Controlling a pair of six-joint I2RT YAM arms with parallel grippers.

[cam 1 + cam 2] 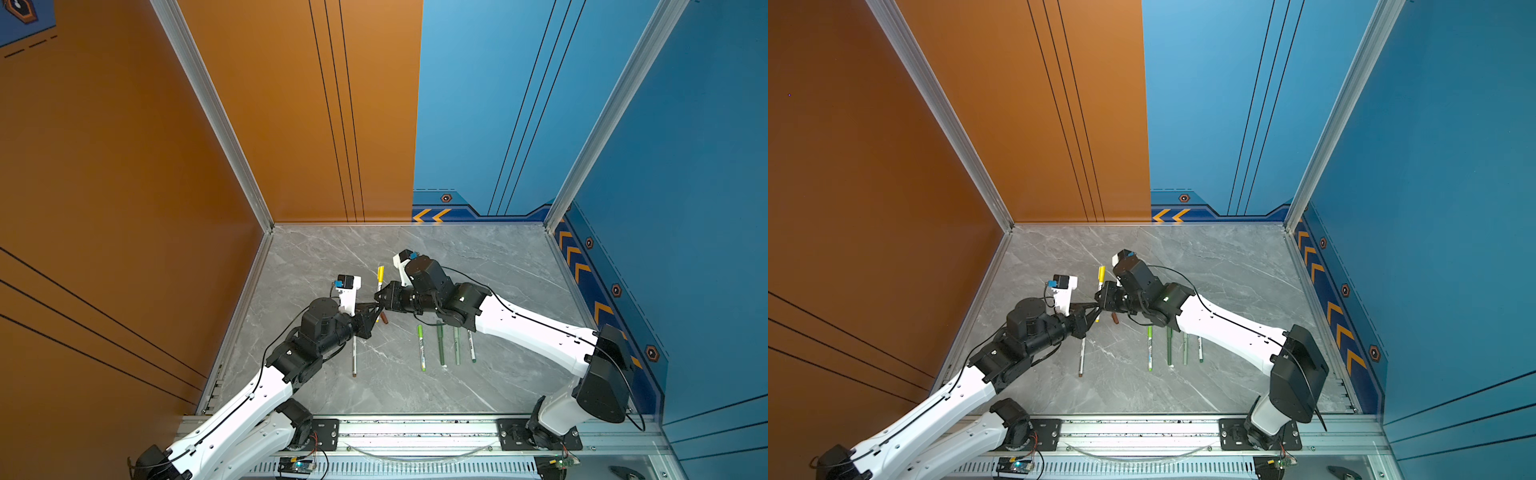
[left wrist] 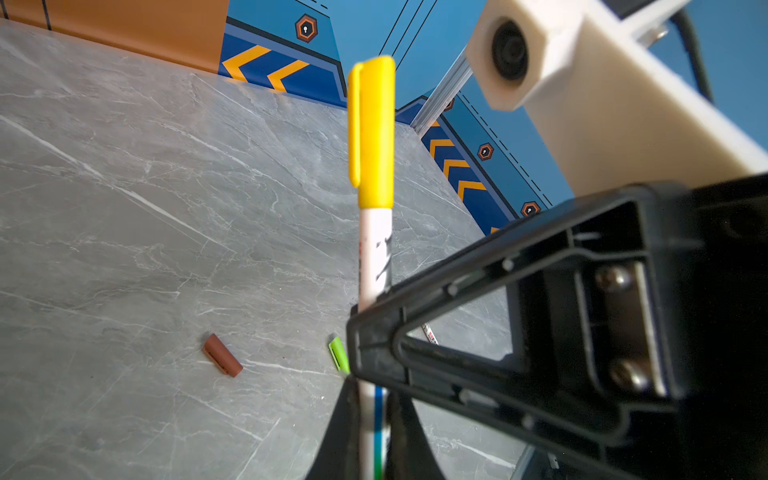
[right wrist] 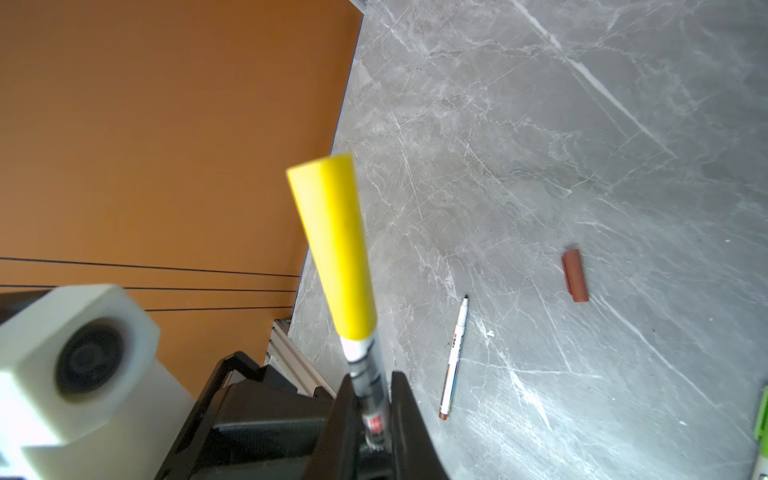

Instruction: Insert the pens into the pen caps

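DESK: Who has the yellow pen [image 1: 379, 286]?

PHOTOGRAPHER: Both arms. The left gripper [image 1: 379, 308] and the right gripper [image 1: 377, 296] are each clamped on its white barrel, tips almost meeting, raised just beyond the brown cap [image 1: 385, 318]. The yellow cap [image 2: 372, 133] sits on the pen's far end.

DESK: And the brown cap?

PHOTOGRAPHER: It lies loose on the marble table [image 1: 324, 257]. On the left arm's side of it, nearer the front rail [image 1: 415, 428], lies the brown pen [image 1: 354, 357], tip bare. On the other side four lie in a row, apart: lime pen [image 1: 421, 347], dark olive pen [image 1: 440, 345], pale sage pen [image 1: 457, 347] and green-ended pen [image 1: 471, 347].

DESK: Room to move?

PHOTOGRAPHER: Open marble runs beyond the cap to the back wall [image 1: 374, 124], and from it toward the rail. The orange side wall [image 1: 124, 208] stands well apart.
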